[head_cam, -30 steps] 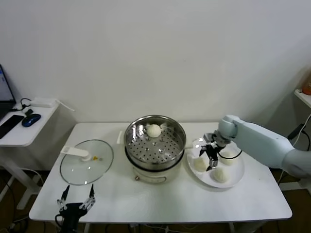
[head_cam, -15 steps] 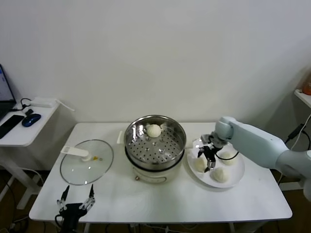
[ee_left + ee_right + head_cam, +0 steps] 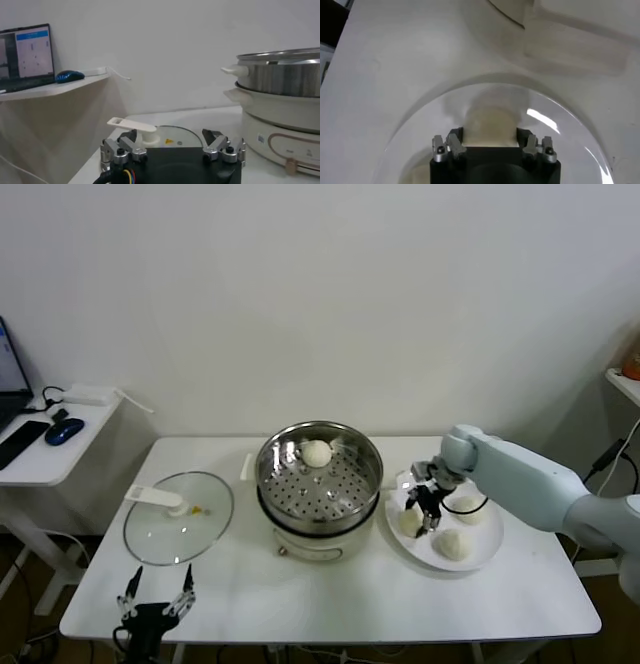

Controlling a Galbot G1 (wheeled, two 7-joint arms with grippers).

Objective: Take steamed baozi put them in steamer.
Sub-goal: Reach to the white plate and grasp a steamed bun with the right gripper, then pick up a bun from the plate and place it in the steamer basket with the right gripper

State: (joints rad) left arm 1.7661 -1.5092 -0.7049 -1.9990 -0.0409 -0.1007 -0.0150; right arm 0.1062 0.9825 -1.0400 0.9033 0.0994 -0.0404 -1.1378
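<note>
Reaching leftward over the white plate (image 3: 478, 556), the right gripper (image 3: 424, 510) pinches a bun (image 3: 489, 124) right of the steamer (image 3: 320, 474). Parked at the table's near-left edge, the left gripper (image 3: 157, 595) has its fingers spread. No readable labels.

The steamer (image 3: 319, 477) sits mid-frame on the table (image 3: 330, 599), one baozi (image 3: 317, 453) in it at the back. The lid (image 3: 178, 529) lies left; the plate (image 3: 478, 556) right, carrying three buns under my right gripper (image 3: 427, 506). My left gripper (image 3: 157, 602) waits lower left.
</note>
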